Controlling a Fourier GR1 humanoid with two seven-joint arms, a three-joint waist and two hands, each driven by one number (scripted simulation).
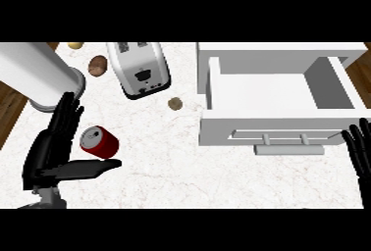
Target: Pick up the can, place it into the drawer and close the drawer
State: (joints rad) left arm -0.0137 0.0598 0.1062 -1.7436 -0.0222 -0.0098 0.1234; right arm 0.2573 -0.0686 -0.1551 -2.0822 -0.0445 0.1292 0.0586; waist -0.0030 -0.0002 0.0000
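Your left hand (54, 147) is spread wide beside the red can (99, 141), so a late curl could push it toward 3 o'clock.

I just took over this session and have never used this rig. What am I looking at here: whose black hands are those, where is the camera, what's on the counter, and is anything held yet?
There is one picture, taken from the robot's head and looking steeply down at a white marble counter. The black shapes are the robot's own hands. The left hand is open, with its fingers straight beside a red can that stands upright and its thumb below the can. Nothing is held yet. The right hand rests open at the right edge. A white drawer stands pulled open at upper right, handle facing the robot, with nothing visible inside. Also on the counter are a toaster, a large white cylinder at upper left, and a few small brownish items I cannot identify.
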